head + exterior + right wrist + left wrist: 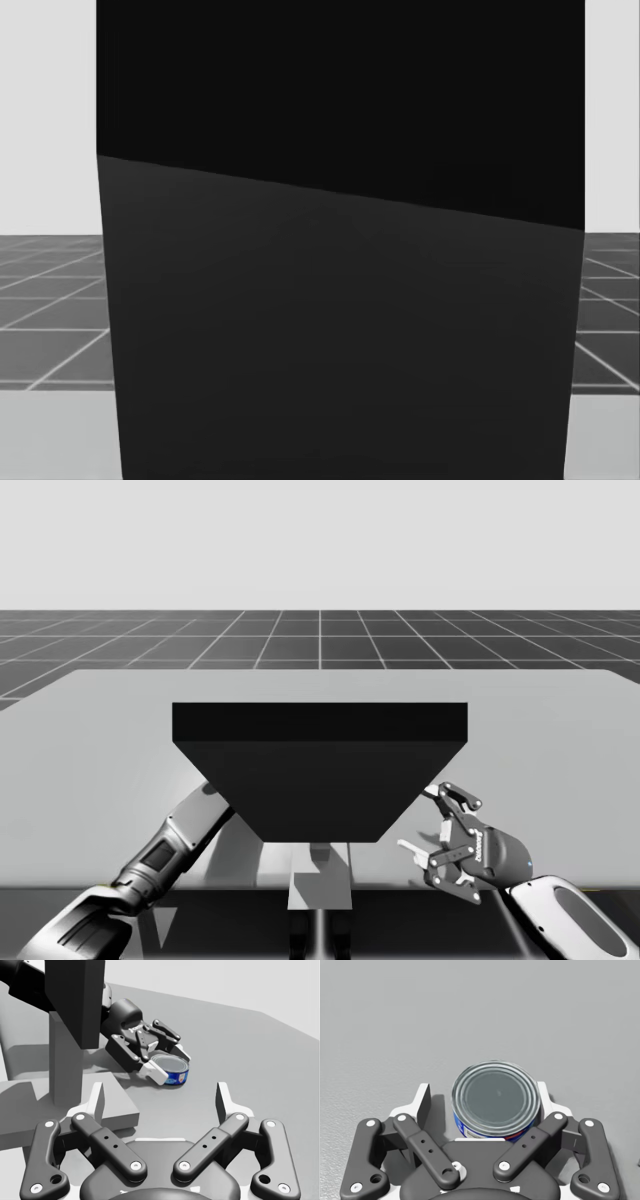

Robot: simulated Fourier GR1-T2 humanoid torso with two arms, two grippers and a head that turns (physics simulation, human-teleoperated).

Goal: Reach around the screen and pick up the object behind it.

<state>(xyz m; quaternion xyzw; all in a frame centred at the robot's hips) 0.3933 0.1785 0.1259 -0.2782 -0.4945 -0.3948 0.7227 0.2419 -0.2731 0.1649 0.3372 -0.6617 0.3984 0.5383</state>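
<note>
The can (496,1097) sits upright on the table (100,720) behind the screen (320,770), right between the fingers of my left gripper (483,1096). That gripper is spread open, not gripping yet. One finger (543,1097) looks to be at or just about touching the can's side, while the other (423,1102) has a clear gap to it. So the can is off-centre in the jaws.

That's my main worry. If I just close, I reckon the far finger shoves the can sideways before it pinches, and on a smooth table it could skate or twist out. It's also a short can, so if the fingers ride high they may catch the rim and slip off on the lift.

My left arm comes in around the screen's left side, so a sloppy lift or pull-back could knock the screen or bump the can into its stand.

My right gripper (160,1097) hangs wide open and holds nothing, off to the screen's right, well apart from the can. From my head the screen hides the can, so I'm going by the wrist cams.
</note>
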